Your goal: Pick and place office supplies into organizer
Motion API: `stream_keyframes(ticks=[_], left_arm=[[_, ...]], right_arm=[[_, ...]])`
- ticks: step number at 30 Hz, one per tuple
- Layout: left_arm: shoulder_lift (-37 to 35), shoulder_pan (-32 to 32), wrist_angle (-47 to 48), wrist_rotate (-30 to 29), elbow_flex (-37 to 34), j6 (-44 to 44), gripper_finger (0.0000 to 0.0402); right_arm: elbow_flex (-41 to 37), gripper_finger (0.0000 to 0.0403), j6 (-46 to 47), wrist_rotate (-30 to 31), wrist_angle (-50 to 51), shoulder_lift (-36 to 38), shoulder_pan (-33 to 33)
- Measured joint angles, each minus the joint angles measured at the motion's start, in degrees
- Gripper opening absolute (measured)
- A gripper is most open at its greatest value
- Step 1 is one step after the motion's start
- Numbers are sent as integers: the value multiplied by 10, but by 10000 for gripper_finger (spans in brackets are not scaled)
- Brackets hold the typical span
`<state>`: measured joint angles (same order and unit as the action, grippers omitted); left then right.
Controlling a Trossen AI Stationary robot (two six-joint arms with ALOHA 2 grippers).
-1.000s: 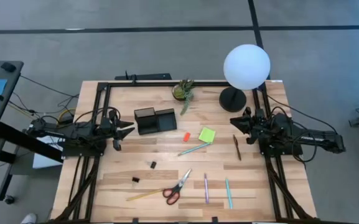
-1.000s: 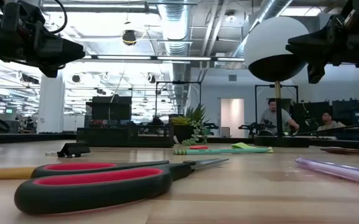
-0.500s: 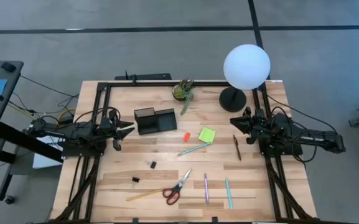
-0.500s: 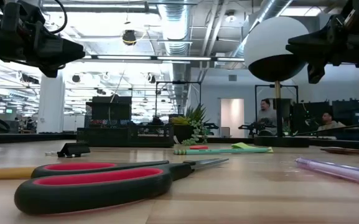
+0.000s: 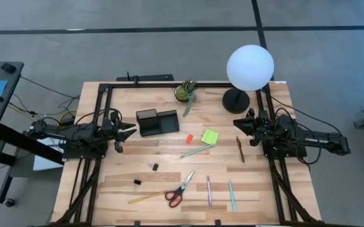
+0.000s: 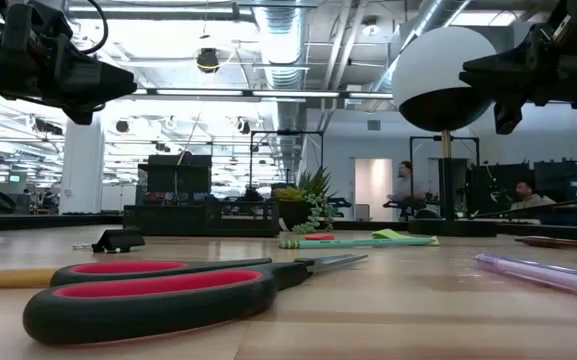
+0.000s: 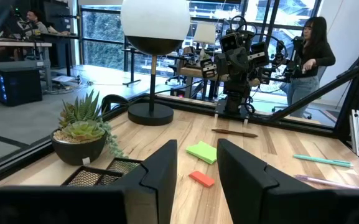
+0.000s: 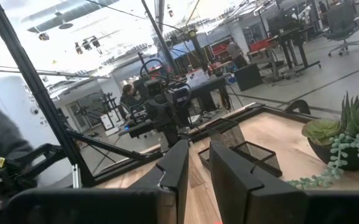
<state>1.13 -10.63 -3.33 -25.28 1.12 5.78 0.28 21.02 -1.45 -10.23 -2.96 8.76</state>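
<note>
Since every supply lies loose on the table [image 5: 125, 183] and the organizer [image 5: 157, 122] appears to hold nothing, I judge the task not yet begun; all items remain to be placed.

Arms: left gripper [image 5: 130, 130] hangs above the left edge, just beside the organizer, fingers apart with a clear gap in its wrist view, nothing between them. Right gripper [image 5: 240, 123] hangs above the right edge near the lamp base [image 5: 236, 100], fingers parted by a narrower gap, also empty. Neither touches any item.

Organizer: upright at back centre-left, mesh walls visible in the left wrist view [image 7: 104, 174]; compartments look empty from above, though the deeper section cannot be seen to its bottom.

Supplies still out, by size:
- scissors [image 5: 180, 188], front centre, lying flat, blades pointing back-right.
- yellow pencil [image 5: 145, 198], touching or just beside the scissor handles; cannot tell which.
- teal pen [image 5: 195, 152], mid-table, near the sticky pad.
- second teal pen [image 5: 231, 195] and purple pen [image 5: 209, 190], front right, side by side, apart.
- brown pencil [image 5: 240, 149], near the right arm.
- sticky pad [image 5: 210, 137], centre.
- eraser [image 5: 188, 138], just left of the pad.
- two clips [image 5: 155, 167] [image 5: 137, 182], front left, apart.

Plant [image 5: 185, 92] at back is not to be moved.
</note>
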Motion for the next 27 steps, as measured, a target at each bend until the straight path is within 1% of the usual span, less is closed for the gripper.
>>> stream_keyframes(ticks=[4,7,10,14,16,20,24,27], left_arm=[[0,0,-1,0,0,-2,107],[0,0,-4,-4,0,-22,107],[0,0,-5,-4,0,-18,107],[0,0,-7,18,0,9,107],[0,0,-19,20,-1,22,107],[0,0,-83,-7,-1,61,107],[0,0,-145,-21,-1,112,107],[0,0,-140,-30,-1,136,107]], right_arm=[[0,58,0,0,0,0,0],[0,58,0,0,0,0,0],[0,58,0,0,0,0,0],[0,58,0,0,0,0,0],[0,58,0,0,0,0,0],[0,58,0,0,0,0,0],[0,58,0,0,0,0,0],[0,58,0,0,0,0,0]])
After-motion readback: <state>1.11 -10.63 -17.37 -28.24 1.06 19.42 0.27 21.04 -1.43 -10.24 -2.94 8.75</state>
